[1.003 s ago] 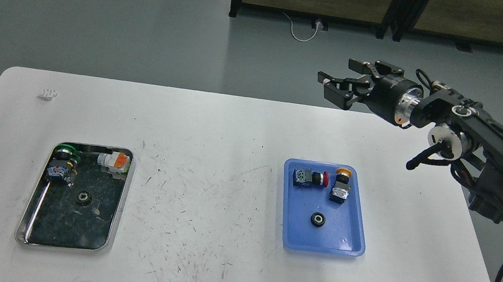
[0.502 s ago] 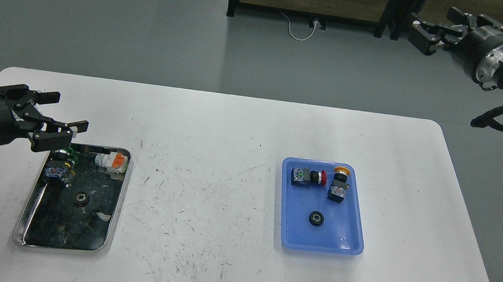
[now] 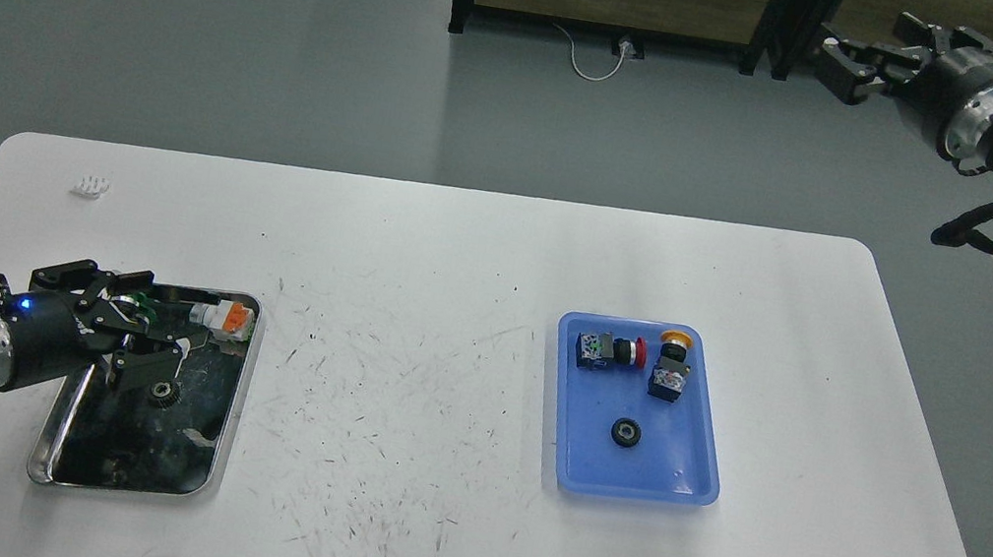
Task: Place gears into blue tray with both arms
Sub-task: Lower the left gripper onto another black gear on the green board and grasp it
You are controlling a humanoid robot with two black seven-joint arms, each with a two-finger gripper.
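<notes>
One black gear (image 3: 626, 432) lies in the middle of the blue tray (image 3: 679, 488) on the right of the table. A second gear (image 3: 165, 391) lies in the steel tray (image 3: 225, 435) on the left. My left gripper (image 3: 142, 324) hangs open low over the steel tray, its fingertips just left of and above that gear. My right gripper (image 3: 858, 57) is open and raised high at the top right, beyond the table's far edge and well away from the blue tray.
In the blue tray's far end lie a red-capped switch (image 3: 612, 351) and a yellow-capped switch (image 3: 670, 364). The steel tray holds an orange-and-white switch (image 3: 225, 316); my left gripper partly hides a green one. A small white piece (image 3: 92, 186) lies at the table's far left.
My left gripper has come down and to the right, from above the steel tray's far left corner to low over the gear in it. The right arm has risen and moved to the right.
</notes>
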